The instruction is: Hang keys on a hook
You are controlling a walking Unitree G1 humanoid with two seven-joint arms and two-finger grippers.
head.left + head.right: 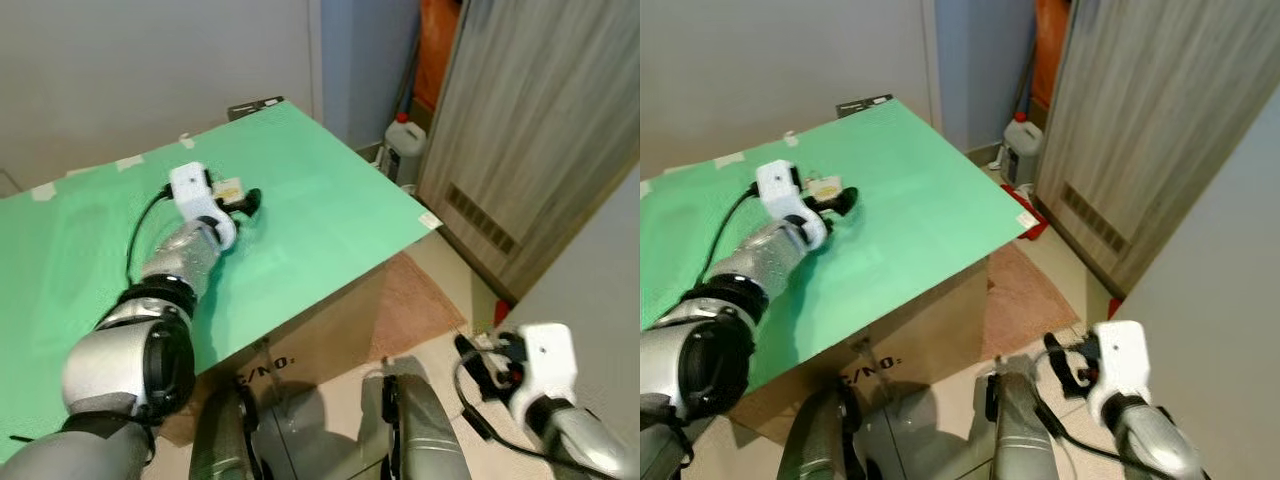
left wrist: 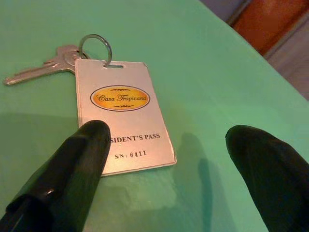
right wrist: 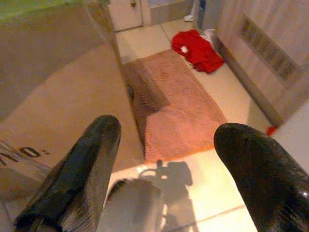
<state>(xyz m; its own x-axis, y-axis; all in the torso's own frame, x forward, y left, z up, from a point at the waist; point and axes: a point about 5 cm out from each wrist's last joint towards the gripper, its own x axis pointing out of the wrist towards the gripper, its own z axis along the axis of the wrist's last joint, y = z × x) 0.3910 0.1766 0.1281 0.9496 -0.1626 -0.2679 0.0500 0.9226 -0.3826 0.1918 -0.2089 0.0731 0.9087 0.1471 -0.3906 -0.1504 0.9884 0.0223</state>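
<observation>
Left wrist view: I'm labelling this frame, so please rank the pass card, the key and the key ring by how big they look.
1. Pass card, clearly largest.
2. Key.
3. Key ring, smallest.
All lie flat on the green tabletop, at similar distance.

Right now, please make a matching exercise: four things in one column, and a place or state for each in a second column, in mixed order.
1. silver pass card
2. metal key
3. left gripper
4. red cloth

A. on the floor by the wooden door
B. open over the card
C. joined to the card by a ring
D. flat on the green tabletop

Pairs: 1-D, 2-C, 3-B, 4-A
</observation>
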